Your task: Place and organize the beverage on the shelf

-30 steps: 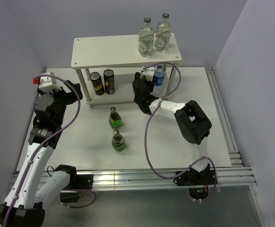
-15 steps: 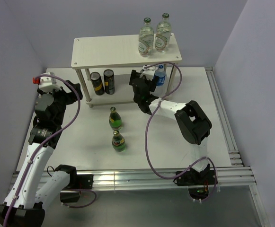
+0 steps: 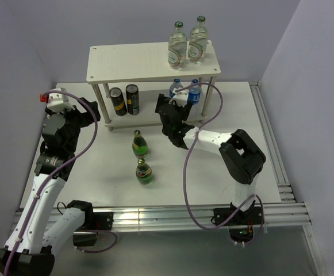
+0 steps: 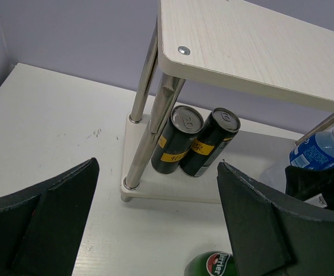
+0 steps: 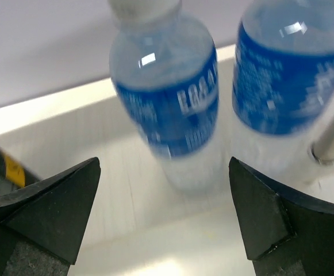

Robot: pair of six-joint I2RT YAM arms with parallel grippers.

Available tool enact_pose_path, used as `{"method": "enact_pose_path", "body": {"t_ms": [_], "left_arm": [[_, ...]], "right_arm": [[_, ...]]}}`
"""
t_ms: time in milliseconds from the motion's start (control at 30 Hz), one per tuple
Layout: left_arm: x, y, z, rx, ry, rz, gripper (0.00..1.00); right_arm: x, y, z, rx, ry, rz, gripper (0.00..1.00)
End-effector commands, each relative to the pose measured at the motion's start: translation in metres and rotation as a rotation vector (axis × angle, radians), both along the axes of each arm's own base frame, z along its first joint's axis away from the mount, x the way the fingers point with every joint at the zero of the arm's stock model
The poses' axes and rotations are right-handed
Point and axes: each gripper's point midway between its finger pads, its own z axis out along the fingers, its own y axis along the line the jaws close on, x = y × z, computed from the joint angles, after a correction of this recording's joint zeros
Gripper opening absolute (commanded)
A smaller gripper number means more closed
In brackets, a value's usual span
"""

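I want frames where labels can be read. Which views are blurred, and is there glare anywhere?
Right wrist view: the centre water bottle and the right water bottle are smeared, lettering barely legible. Left wrist view: sharp, the black cans crisp. Top view: evenly lit, a glare patch on the near metal rail.

We find the shelf point(image 3: 149, 62) at the back of the worktop point(image 3: 241, 132). On its top board, at the right end, two glass bottles point(image 3: 177, 47) stand side by side. On the lower board, two cans point(image 3: 118, 102) stand close together at the left and two water bottles point(image 3: 194, 92) stand close together at the right. Before the shelf, on the worktop, we see two small bottles point(image 3: 139, 144), one behind the other
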Motion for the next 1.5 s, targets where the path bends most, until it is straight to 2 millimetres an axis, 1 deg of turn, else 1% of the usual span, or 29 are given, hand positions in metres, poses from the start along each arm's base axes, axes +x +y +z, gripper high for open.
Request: {"method": "enact_pose_path", "body": {"t_ms": [0,33,67,133,167,233,267,333,367,400,467,500,533,567,633,667,733,767,833,933,1033,1133,1167,1200,1267,1367,1400,1433,1467], "left_arm": [[-0.003,0.001,0.02,-0.004,-0.054,0.002,0.91],[-0.004,0.002,0.02,-0.003,-0.054,0.004,0.91],[-0.003,0.002,0.02,-0.002,-0.053,0.004,0.91],[-0.005,0.002,0.021,-0.001,-0.056,0.002,0.9],[-0.008,-0.001,0.021,0.002,-0.054,-0.014,0.88],[-0.02,-0.008,0.034,0.002,-0.102,-0.054,0.88],[-0.026,-0.017,0.039,-0.001,-0.118,-0.091,0.89],[-0.035,-0.03,0.044,0.001,-0.12,-0.153,0.92],[-0.04,-0.041,0.043,0.005,-0.092,-0.2,0.99],[-0.041,-0.052,0.037,0.011,-0.061,-0.249,0.99],[-0.041,-0.072,0.02,0.011,0.025,-0.309,0.99],[-0.042,-0.073,0.012,-0.011,0.058,-0.286,0.99],[-0.048,-0.078,0.012,-0.03,0.05,-0.298,0.99],[-0.057,-0.094,0.002,-0.044,0.068,-0.34,0.99],[-0.067,-0.099,-0.007,-0.096,0.096,-0.331,0.99],[-0.074,-0.108,-0.017,-0.1,0.124,-0.353,0.99],[-0.082,-0.107,-0.03,-0.139,0.162,-0.316,0.99],[-0.091,-0.117,-0.045,-0.137,0.191,-0.347,0.99],[-0.105,-0.125,-0.06,-0.179,0.202,-0.359,0.99],[-0.117,-0.132,-0.073,-0.24,0.22,-0.365,0.99],[-0.125,-0.146,-0.099,-0.223,0.278,-0.349,0.99],[-0.139,-0.156,-0.106,-0.186,0.272,-0.303,0.99],[-0.158,-0.171,-0.103,-0.172,0.268,-0.371,0.99],[-0.16,-0.171,-0.106,-0.15,0.253,-0.331,0.99],[-0.176,-0.187,-0.107,-0.13,0.257,-0.378,0.99],[-0.186,-0.197,-0.121,-0.091,0.265,-0.346,0.99],[-0.188,-0.198,-0.124,-0.147,0.273,-0.317,0.99],[-0.188,-0.188,-0.135,-0.06,0.257,-0.273,0.99],[-0.194,-0.188,-0.134,-0.064,0.257,-0.277,0.99]], "right_arm": [[-0.026,-0.006,0.017,0.06,-0.024,-0.048,1.0],[-0.038,0.001,0.022,0.067,-0.029,-0.035,1.0],[-0.048,-0.001,0.014,0.052,-0.017,-0.038,1.0],[-0.066,-0.003,0.021,0.072,-0.022,-0.044,1.0],[-0.08,0.001,0.016,0.068,-0.008,-0.029,1.0],[-0.101,-0.004,0.021,0.102,0.01,-0.032,1.0],[-0.116,0.0,0.015,0.091,0.023,-0.01,1.0],[-0.137,-0.004,0.021,0.095,0.033,0.009,1.0],[-0.147,-0.006,0.017,0.085,0.04,0.013,1.0],[-0.166,-0.003,0.018,0.062,0.057,0.046,1.0],[-0.183,-0.003,0.014,0.083,0.069,0.061,1.0],[-0.2,-0.002,0.011,0.054,0.088,0.094,1.0],[-0.207,0.0,0.011,0.082,0.091,0.102,1.0],[-0.214,-0.001,0.01,0.078,0.094,0.108,1.0],[-0.231,-0.003,0.005,0.053,0.117,0.129,1.0],[-0.235,-0.004,0.006,0.052,0.12,0.128,1.0],[-0.245,-0.013,0.001,0.033,0.138,0.119,1.0],[-0.247,-0.017,0.003,0.038,0.132,0.109,1.0],[-0.253,-0.028,-0.001,0.032,0.146,0.096,1.0],[-0.257,-0.042,-0.004,0.033,0.155,0.082,1.0],[-0.258,-0.05,-0.005,0.04,0.157,0.084,1.0],[-0.259,-0.057,-0.004,0.048,0.153,0.084,1.0],[-0.26,-0.059,-0.003,0.057,0.151,0.085,1.0],[-0.26,-0.062,-0.003,0.058,0.149,0.079,1.0],[-0.261,-0.067,-0.005,0.058,0.151,0.078,1.0],[-0.263,-0.073,-0.008,0.064,0.15,0.074,1.0],[-0.263,-0.074,-0.008,0.067,0.15,0.074,1.0],[-0.263,-0.075,-0.009,0.067,0.15,0.074,1.0],[-0.264,-0.076,-0.01,0.072,0.152,0.073,1.0]]}}
